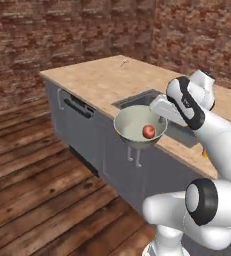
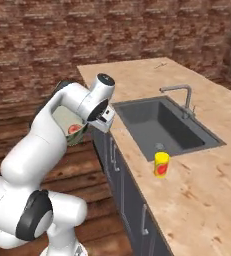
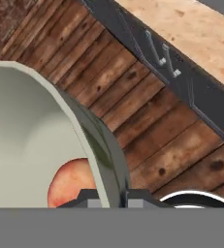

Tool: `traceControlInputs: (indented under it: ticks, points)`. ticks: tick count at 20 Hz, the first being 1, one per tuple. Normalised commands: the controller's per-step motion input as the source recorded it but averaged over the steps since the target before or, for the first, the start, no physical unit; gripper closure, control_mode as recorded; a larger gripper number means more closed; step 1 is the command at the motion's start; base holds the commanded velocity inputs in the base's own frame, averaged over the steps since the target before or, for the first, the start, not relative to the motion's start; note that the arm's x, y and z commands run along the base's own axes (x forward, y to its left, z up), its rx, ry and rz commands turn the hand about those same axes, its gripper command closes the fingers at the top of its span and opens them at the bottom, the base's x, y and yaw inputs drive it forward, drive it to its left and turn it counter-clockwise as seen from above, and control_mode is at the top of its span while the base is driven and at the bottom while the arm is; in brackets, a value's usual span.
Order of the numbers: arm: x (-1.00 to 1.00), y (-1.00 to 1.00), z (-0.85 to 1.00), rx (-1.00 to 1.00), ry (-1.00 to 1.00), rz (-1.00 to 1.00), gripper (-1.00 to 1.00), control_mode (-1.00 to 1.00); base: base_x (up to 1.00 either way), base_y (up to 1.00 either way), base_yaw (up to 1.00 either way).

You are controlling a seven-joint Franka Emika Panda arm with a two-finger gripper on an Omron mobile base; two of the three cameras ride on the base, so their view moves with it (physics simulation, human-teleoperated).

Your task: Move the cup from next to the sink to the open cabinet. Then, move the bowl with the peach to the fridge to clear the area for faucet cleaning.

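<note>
No writing or brand can be read anywhere; the only marking is the red-orange and green patch on the side of the yellow cup (image 2: pixel 161 165), too small to make out as a label. The cup stands upright on the pale wood counter (image 2: pixel 197 200) at the lower centre of the right base view, just beside the near rim of the dark sink (image 2: pixel 162 125), with the faucet (image 2: pixel 182 97) behind the basin at the frame's right.

The gripper (image 3: pixel 114 196) is pinched shut on the rim of the bowl (image 1: pixel 134 125) — in the hand view the rim runs straight down between the two dark fingertips (image 3: pixel 87 196). The bowl hangs off the counter's front edge, over the wooden floor (image 1: pixel 32 185), near the centre of the left base view, and the peach (image 1: pixel 148 131) lies inside it.

In the right base view the arm covers most of the bowl. In the hand view the peach is cut off at the bottom.
</note>
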Motion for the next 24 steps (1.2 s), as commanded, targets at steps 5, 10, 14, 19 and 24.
traceControlInputs:
  ticks: [5, 10, 14, 19, 24]
  points:
    - [0.00, 0.00, 0.00, 0.00, 0.00, 0.00, 1.00, 1.00, 0.00, 0.00, 0.99]
    - [0.00, 0.00, 0.00, 0.00, 0.00, 0.00, 1.00, 1.00, 0.00, 0.00, 0.98]
    - [0.00, 0.00, 0.00, 0.00, 0.00, 0.00, 1.00, 1.00, 0.00, 0.00, 0.97]
    - [0.00, 0.00, 0.00, 0.00, 0.00, 0.00, 1.00, 1.00, -0.39, -0.05, 0.91]
    - [0.00, 0.00, 0.00, 0.00, 0.00, 0.00, 1.00, 1.00, -0.64, -0.17, 0.84]
